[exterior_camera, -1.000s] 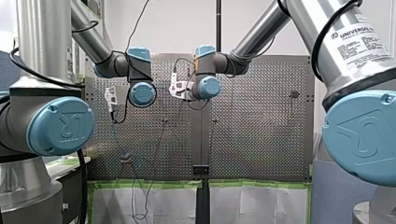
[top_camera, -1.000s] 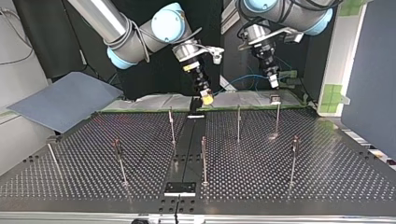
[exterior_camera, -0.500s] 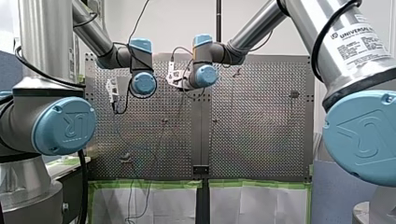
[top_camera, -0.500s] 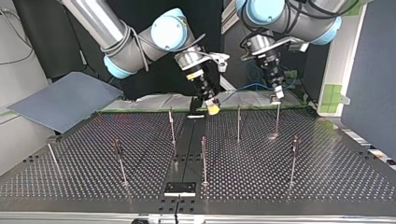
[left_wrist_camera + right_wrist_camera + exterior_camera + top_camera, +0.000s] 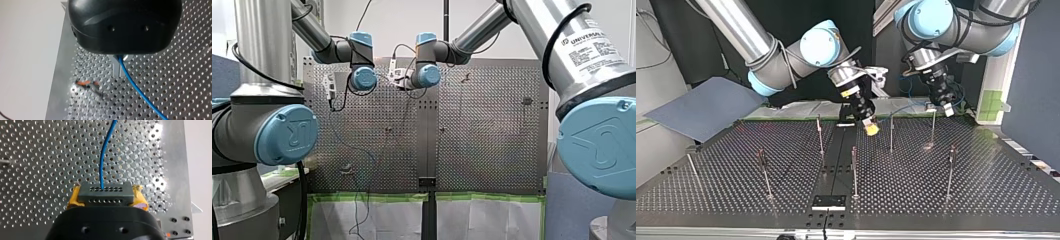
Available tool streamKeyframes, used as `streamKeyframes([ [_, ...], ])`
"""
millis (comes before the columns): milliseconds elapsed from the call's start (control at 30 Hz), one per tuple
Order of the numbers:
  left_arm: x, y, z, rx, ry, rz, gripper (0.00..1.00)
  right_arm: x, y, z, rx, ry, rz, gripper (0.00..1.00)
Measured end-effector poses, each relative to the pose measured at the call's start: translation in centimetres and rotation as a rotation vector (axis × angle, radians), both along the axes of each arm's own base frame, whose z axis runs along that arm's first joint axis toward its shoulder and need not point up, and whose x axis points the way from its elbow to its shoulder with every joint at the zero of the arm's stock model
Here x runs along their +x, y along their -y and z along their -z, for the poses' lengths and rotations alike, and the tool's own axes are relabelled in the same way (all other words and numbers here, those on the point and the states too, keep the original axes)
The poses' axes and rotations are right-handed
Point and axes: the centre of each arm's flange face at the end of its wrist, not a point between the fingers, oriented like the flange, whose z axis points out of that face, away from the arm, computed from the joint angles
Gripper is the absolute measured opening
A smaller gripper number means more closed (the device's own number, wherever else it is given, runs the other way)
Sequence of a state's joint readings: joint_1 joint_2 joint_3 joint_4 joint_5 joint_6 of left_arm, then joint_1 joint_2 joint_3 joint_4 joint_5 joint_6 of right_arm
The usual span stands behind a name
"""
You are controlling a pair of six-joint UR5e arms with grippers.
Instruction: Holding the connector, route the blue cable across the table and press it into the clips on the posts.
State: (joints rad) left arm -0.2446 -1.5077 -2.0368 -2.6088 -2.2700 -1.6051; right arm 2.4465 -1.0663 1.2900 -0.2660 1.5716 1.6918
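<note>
Over the last second both arms have swung out from the far edge over the silver perforated table [image 5: 986,190]. In the top view my right gripper [image 5: 869,128] has dropped toward five o'clock, past the table's rim, and my left gripper [image 5: 944,106] has moved the same way.

The right gripper's yellow pads [image 5: 139,196] are clamped on the flat sides of the dark grey perforated connector block [image 5: 104,194]. The thin blue cable [image 5: 104,157] leaves the block toward twelve o'clock in the right wrist view. In the left wrist view the left gripper's metal fingers [image 5: 117,66] pinch that cable, which trails off toward five o'clock.

In the top view the cable spans the gap between the grippers. The left gripper hangs at three o'clock of the top of one slim metal post [image 5: 933,127], and the right gripper sits at nine o'clock of another post [image 5: 891,132]. No clip looks threaded yet.

The cable looks light and limp, so it will likely sag unless kept taut between the two holds. The rigid connector is the sound place to grip. The cable's entry into it is probably the weak spot, so pulls should be gentle.
</note>
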Motion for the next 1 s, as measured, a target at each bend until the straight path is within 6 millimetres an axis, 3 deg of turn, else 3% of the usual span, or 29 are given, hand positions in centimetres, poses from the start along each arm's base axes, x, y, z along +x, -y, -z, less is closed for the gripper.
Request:
streamKeyframes([
  [300,1.9,-2.2,-1.2,-0.002,0.016,-0.007,0.00,1.6,0.3,-1.6,-0.010,0.011,-0.011,0.00],
  [800,5.4,-5.1,-5.5,-0.026,0.083,-0.014,0.00,4.0,2.1,-2.5,-0.024,0.024,-0.014,0.00],
  [1000,6.4,-5.7,-5.9,-0.029,0.090,0.001,0.00,4.7,2.6,-4.7,-0.053,0.058,-0.012,0.00],
])
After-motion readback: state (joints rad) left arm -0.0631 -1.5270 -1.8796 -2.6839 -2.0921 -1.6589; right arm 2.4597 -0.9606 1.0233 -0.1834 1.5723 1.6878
